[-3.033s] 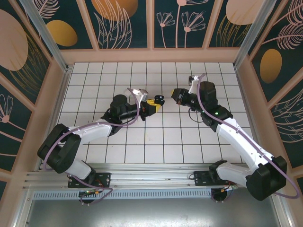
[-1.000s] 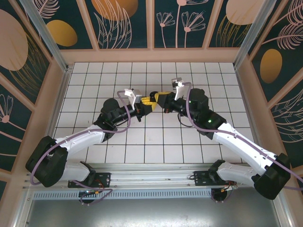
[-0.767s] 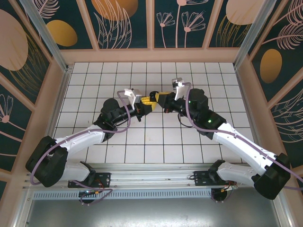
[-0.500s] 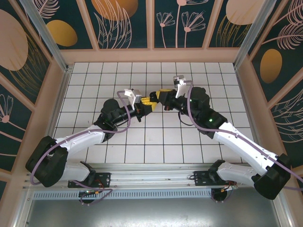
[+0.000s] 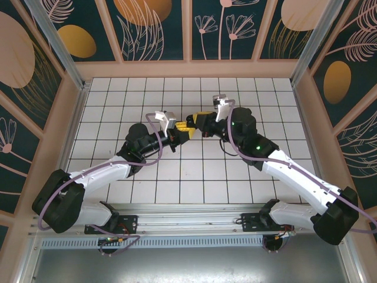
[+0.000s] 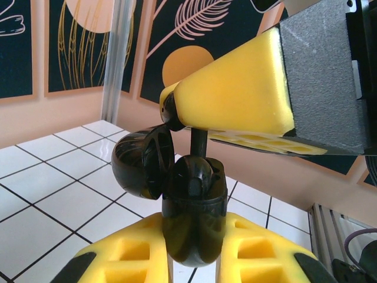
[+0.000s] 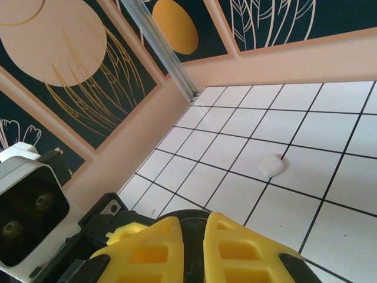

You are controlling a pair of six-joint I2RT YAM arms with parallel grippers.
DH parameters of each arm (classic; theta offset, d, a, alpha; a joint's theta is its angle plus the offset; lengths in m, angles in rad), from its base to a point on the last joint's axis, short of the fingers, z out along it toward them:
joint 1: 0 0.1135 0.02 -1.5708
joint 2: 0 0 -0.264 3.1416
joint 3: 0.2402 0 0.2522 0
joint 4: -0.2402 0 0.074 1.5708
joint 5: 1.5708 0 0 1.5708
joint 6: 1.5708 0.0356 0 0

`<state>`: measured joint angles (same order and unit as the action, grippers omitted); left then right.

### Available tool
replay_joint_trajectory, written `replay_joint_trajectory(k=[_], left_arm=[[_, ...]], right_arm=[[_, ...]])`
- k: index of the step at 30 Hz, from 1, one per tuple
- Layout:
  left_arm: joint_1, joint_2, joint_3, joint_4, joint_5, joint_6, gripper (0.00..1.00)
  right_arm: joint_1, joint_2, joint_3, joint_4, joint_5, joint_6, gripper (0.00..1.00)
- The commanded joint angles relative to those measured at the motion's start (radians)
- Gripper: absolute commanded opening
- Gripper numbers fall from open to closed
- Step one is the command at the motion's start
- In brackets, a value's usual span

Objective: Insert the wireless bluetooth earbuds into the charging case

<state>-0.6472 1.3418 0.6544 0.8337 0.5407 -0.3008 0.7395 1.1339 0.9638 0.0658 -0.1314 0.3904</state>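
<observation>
Black charging case (image 6: 193, 215): one, upright at the low centre of the left wrist frame. Its lid (image 6: 140, 165) is swung open to the left, and it is clamped between the yellow pads of the left hand (image 5: 186, 128).
Black earbud (image 6: 198, 140): one, directly above the case. Its stem points down and meets the case's open top, and its head is pinched by the yellow fingers (image 6: 235, 94) of the right hand (image 5: 197, 119).
Left hand: clenched on the case.
Right hand: clenched on the earbud.
Hands together: tip to tip, just above the centre of the overhead frame.
White piece (image 7: 272, 165): one small rounded lump lying on a tile, right of centre in the right wrist frame. It may be a white earbud, but it is too small to tell.
Tabletop (image 5: 194, 177): white square tiles with dark grout lines.
Room: peach-framed walls (image 5: 156, 29) on three sides, with dark panels painted with leaves and orange discs.
Count: two hands, one case, one black earbud, one white piece.
</observation>
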Motion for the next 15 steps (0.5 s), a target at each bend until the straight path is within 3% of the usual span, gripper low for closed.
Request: replay_joint_trajectory(k=[1,15], left_arm=[[-0.003,0.001,0.008,0.057,0.013,-0.008,0.01],[-0.003,-0.003,0.009,0.084,0.015,-0.033,0.01]], right_arm=[[0.007,-0.015,-0.025,0.040,-0.026,-0.004,0.10],[0.015,-0.031,-0.063,0.057,-0.054,-0.012,0.10]])
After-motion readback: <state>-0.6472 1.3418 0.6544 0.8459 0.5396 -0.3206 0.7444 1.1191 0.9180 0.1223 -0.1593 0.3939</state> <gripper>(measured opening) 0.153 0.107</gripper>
